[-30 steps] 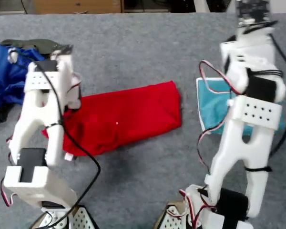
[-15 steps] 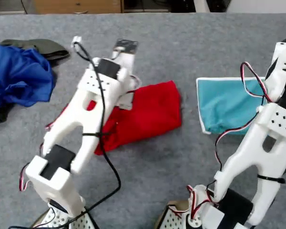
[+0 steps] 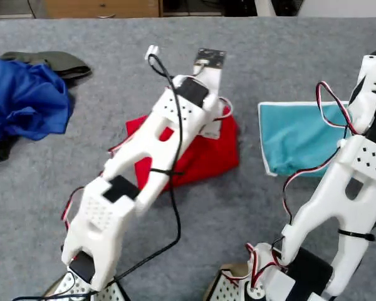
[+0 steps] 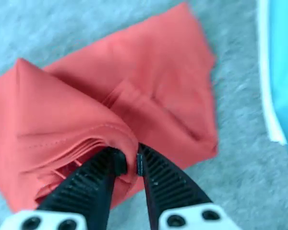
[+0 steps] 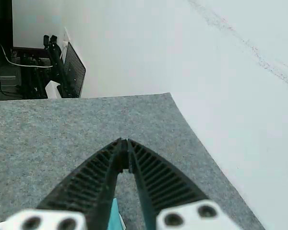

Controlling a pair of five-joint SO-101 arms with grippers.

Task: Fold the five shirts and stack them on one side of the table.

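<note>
A red shirt (image 3: pixel 203 153) lies mid-table, one end lifted and drawn over the rest of it. My left gripper (image 4: pixel 127 160) is shut on a bunched fold of the red shirt (image 4: pixel 149 100), and in the high view this gripper (image 3: pixel 214 116) sits over the shirt's right part. A folded teal shirt (image 3: pixel 294 138) rests flat at the right, its white edge (image 4: pixel 268 81) visible past the red cloth. A crumpled blue shirt (image 3: pixel 22 97) lies at the far left. My right gripper (image 5: pixel 124 151) is shut with nothing in it, raised above the table's right side.
A dark olive garment (image 3: pixel 53 63) lies behind the blue shirt at the back left. The grey felt table (image 3: pixel 194 226) shows bare in front. The right arm's white body (image 3: pixel 357 175) stands over the teal shirt's right part. A white wall (image 5: pixel 192 57) borders the table's right edge.
My left gripper has carried the red shirt's left end rightward across the shirt, folding it over. The right arm swung out to the right edge earlier and has kept still since.
</note>
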